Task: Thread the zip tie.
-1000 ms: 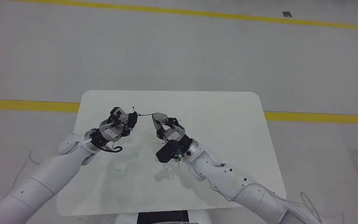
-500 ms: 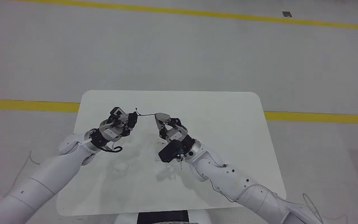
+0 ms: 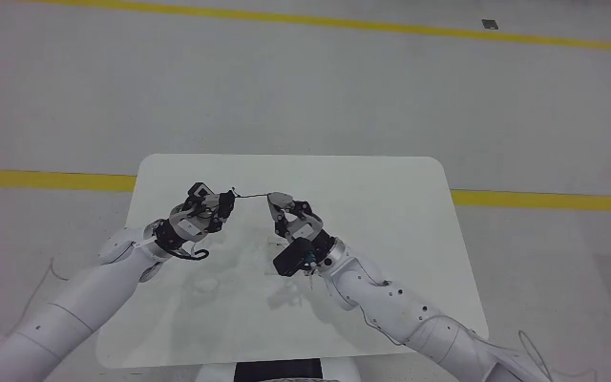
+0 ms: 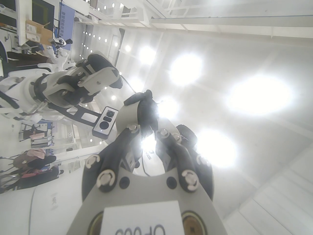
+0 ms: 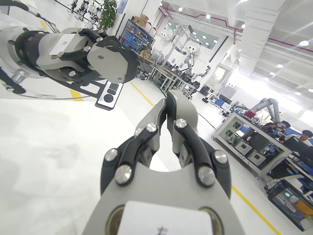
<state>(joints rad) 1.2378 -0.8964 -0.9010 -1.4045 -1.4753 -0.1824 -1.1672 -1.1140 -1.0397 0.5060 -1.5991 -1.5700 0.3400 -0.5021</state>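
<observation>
A robotics lab hall (high ceiling [image 5: 269, 13]): robot arms [image 5: 267, 103], workbenches [image 5: 168, 74], yellow floor lines [image 3: 286, 16].

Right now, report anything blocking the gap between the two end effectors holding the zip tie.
Nothing visible blocks it. The zip tie runs free through the air from the left end effector to the right end effector, both shut on it, above the table.

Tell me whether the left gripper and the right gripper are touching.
Apart. The top view shows a gap between the left gripper and the right gripper, spanned only by the thin zip tie.
</observation>
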